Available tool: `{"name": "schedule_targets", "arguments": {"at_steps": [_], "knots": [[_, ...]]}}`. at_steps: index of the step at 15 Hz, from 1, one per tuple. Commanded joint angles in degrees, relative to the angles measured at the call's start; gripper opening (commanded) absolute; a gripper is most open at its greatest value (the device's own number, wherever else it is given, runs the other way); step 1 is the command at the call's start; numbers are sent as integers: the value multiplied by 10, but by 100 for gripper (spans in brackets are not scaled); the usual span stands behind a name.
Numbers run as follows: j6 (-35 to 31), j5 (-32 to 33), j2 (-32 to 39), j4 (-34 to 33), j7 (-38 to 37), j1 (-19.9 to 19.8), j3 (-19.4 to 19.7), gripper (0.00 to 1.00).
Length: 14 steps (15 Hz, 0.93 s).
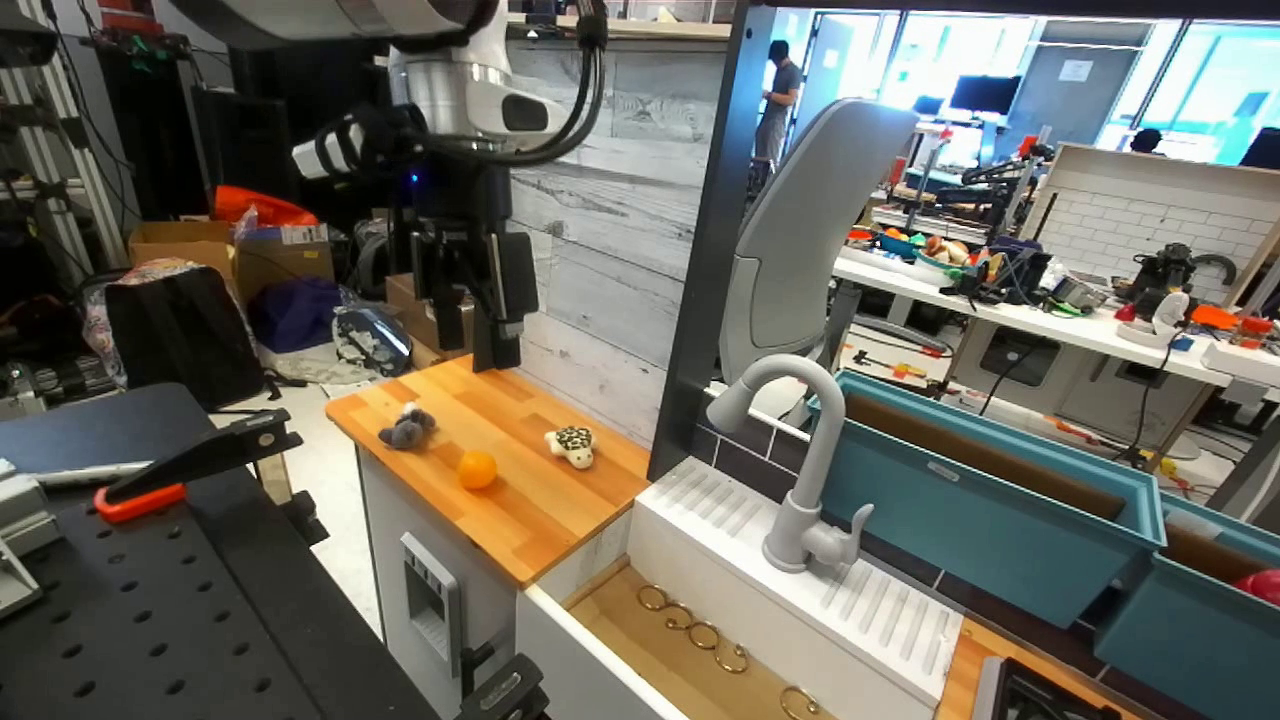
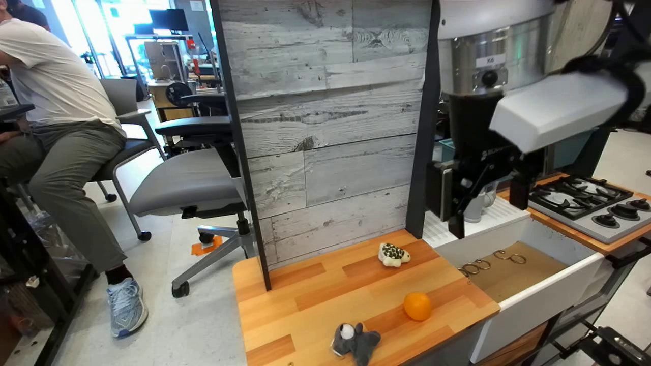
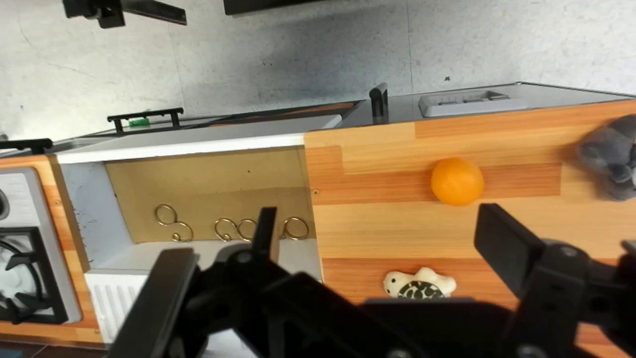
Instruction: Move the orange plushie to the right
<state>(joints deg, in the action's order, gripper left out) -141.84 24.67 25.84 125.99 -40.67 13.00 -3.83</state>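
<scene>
The orange plushie (image 1: 477, 470) is a plain round orange ball resting on the wooden countertop (image 1: 530, 400), near its front edge. It also shows on the countertop in an exterior view (image 2: 417, 306) and ahead of the fingers in the wrist view (image 3: 457, 181). My gripper (image 3: 377, 219) is wide open with nothing between its fingers. It hangs well above the countertop, apart from the plushie, as both exterior views show (image 1: 472, 345) (image 2: 488, 216).
A white turtle toy (image 2: 393, 254) with a dark patterned shell lies near the wall panel (image 2: 330, 152). A grey plush (image 2: 355, 341) lies on the plushie's other side. Beside the countertop are an open drawer (image 3: 208, 184) with metal rings, a faucet (image 1: 825, 450) and a stove (image 2: 580, 195).
</scene>
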Motion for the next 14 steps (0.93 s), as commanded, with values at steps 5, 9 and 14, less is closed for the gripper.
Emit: {"name": "schedule_targets", "arguments": {"at_steps": [5,9,14], "knots": [[-68,12,133,-82,3,91,71,100],[-75,4,185,-116,16,125,89,100],[-96,3,240,-150,34,143,111,100]]}}
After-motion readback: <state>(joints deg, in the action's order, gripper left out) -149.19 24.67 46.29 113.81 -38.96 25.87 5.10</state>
